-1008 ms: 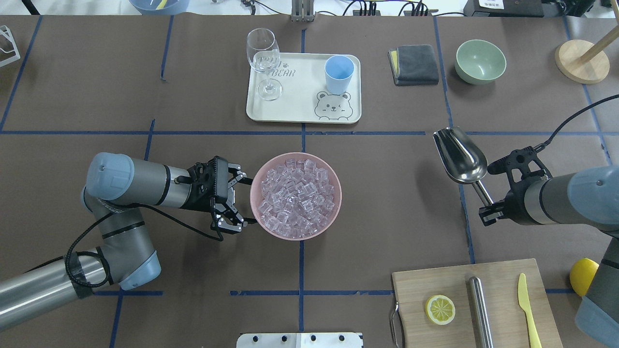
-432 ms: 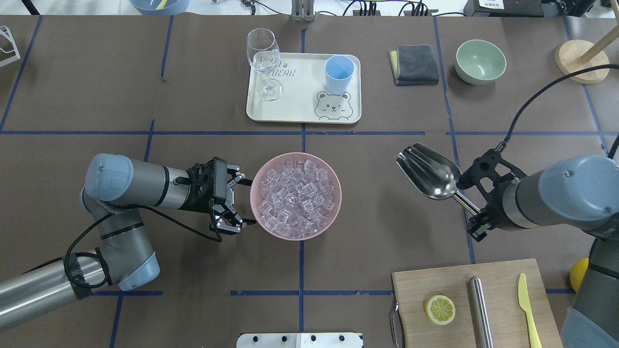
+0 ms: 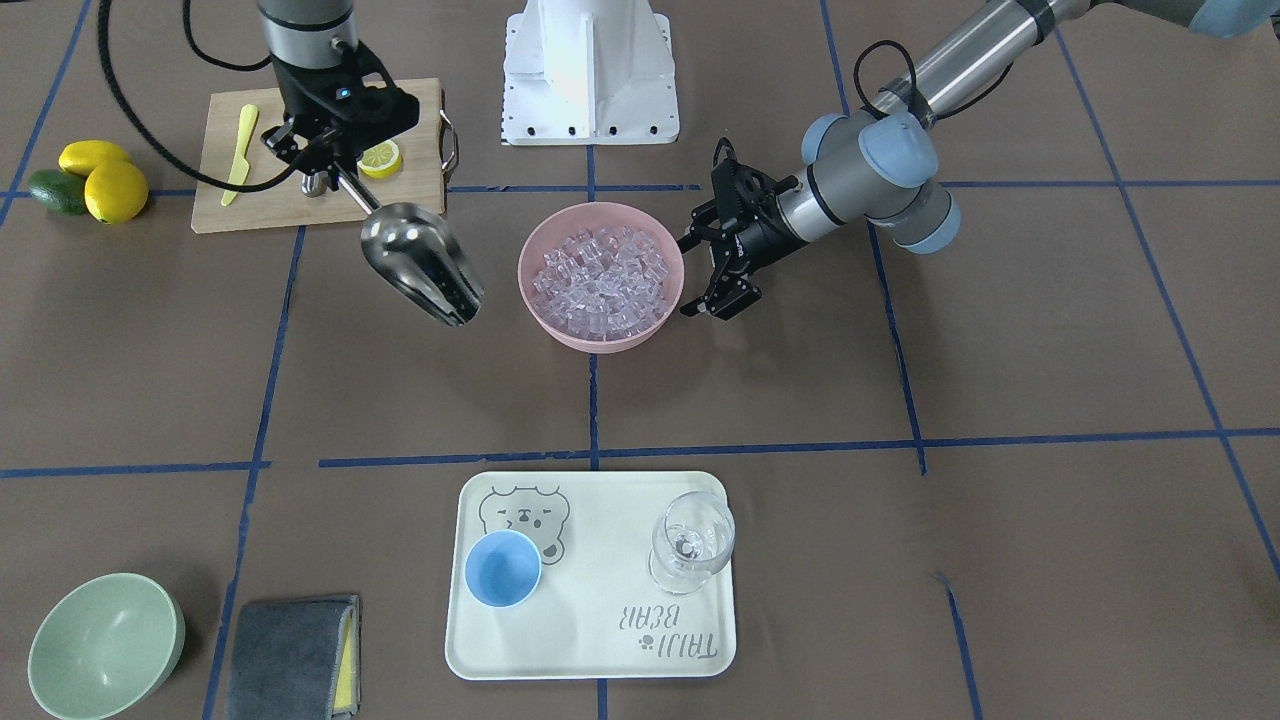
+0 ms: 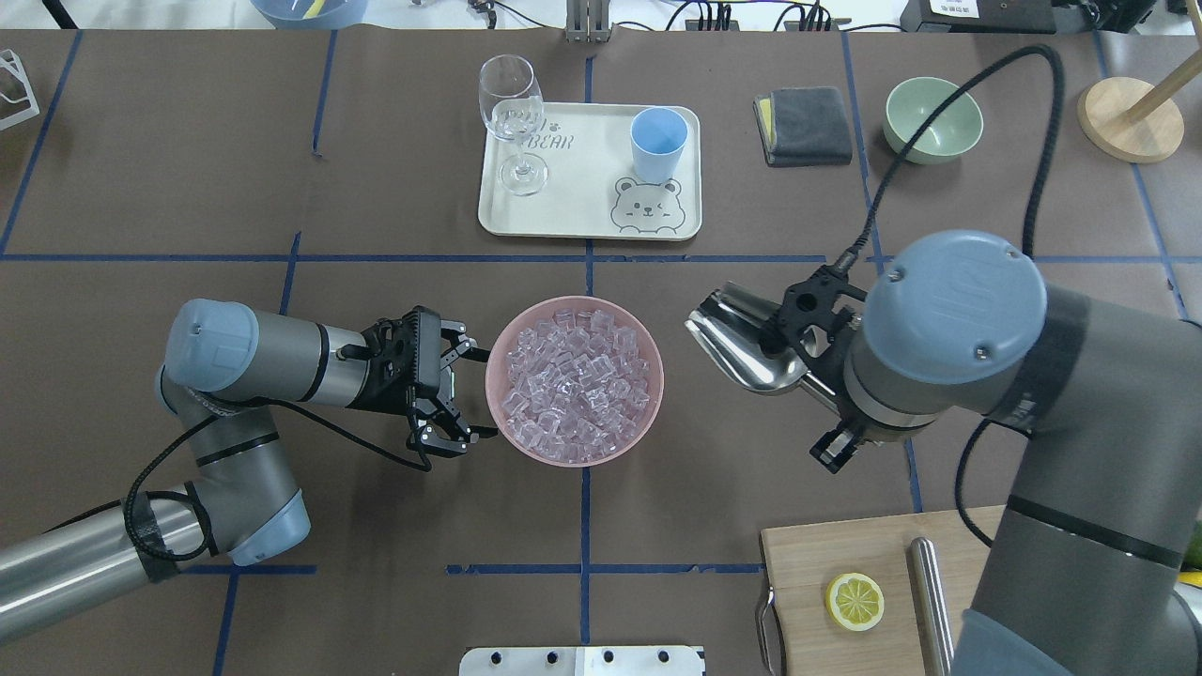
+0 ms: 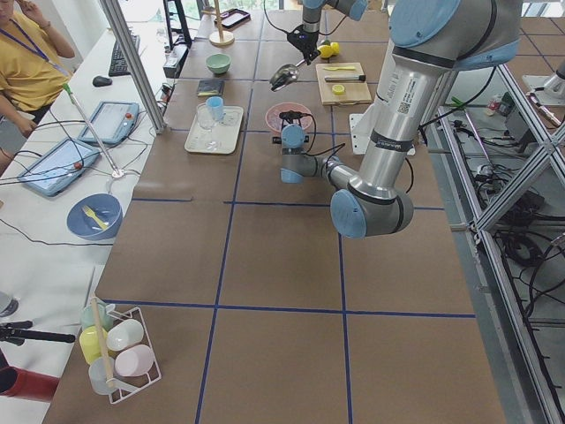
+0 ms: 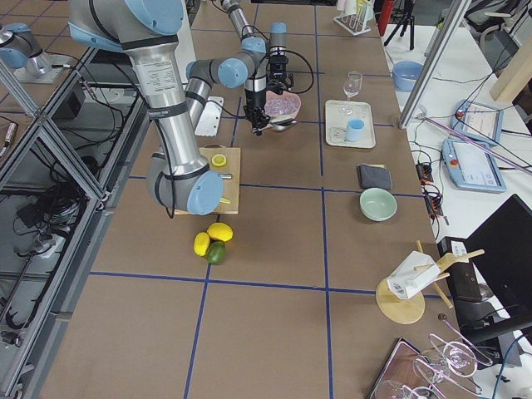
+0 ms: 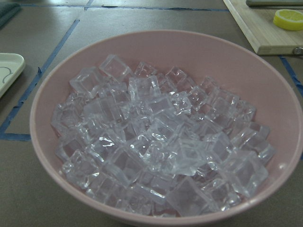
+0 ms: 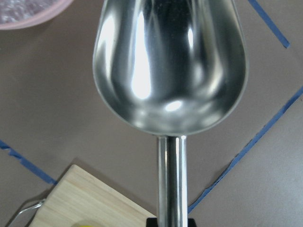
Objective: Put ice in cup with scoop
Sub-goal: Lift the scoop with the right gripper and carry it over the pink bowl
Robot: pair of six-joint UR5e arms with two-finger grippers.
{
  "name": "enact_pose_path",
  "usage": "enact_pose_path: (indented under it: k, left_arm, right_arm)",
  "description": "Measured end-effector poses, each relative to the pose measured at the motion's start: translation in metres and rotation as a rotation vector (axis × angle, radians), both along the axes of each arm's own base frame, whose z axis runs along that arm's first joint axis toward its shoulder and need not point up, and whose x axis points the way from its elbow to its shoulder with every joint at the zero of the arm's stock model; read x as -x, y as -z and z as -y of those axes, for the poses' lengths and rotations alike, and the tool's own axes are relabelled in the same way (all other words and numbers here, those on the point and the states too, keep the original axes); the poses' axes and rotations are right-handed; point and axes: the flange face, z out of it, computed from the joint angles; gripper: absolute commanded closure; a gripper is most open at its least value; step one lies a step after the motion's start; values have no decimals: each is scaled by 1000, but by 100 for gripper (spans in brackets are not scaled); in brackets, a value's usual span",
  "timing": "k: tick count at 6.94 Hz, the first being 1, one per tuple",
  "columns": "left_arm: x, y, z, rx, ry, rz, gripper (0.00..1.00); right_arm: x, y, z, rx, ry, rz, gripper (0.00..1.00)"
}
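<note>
The ice [image 4: 575, 380] fills a pink bowl [image 4: 654, 376] at the table's middle; it also shows in the left wrist view [image 7: 156, 151]. My left gripper [image 4: 484, 392] is open, its jaws apart against the bowl's left side. My right gripper [image 3: 322, 175] is shut on the rod handle of the steel scoop [image 4: 747, 347]. The scoop is empty [image 8: 170, 61] and held above the table just right of the bowl, its mouth towards the bowl. The light-blue cup [image 4: 657, 141] stands upright on a cream tray [image 4: 573, 211] at the far middle.
A wine glass [image 4: 512, 103] stands on the tray left of the cup. A grey cloth [image 4: 803, 124] and a pale green bowl [image 4: 932, 117] lie far right. A cutting board [image 4: 817, 554] with a lemon slice [image 4: 855, 601] and a steel cylinder [image 4: 930, 601] is near right.
My right arm has swung left with the scoop, bringing it from the right side of the table to just beside the pink bowl. The left arm has not moved.
</note>
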Motion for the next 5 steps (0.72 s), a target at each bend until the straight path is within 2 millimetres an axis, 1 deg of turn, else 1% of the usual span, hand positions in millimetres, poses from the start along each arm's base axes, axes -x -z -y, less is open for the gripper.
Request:
enact_pose_path:
  k: [1, 2, 3, 4, 5]
  left_arm:
    - [0, 0, 0, 0, -1, -1, 0]
    - [0, 1, 0, 0, 0, -2, 0]
    - [-1, 1, 0, -1, 0, -3, 0]
    - [-1, 2, 0, -1, 0, -4, 0]
    - [-1, 2, -1, 0, -1, -4, 0]
  right_arm:
    - [4, 29, -3, -14, 53, -26, 100]
    - [9, 47, -4, -36, 125, -58, 100]
    - [18, 59, 1, -56, 198, -109, 100]
    - [27, 66, 5, -68, 258, -171, 100]
    - [35, 69, 7, -69, 297, -217, 100]
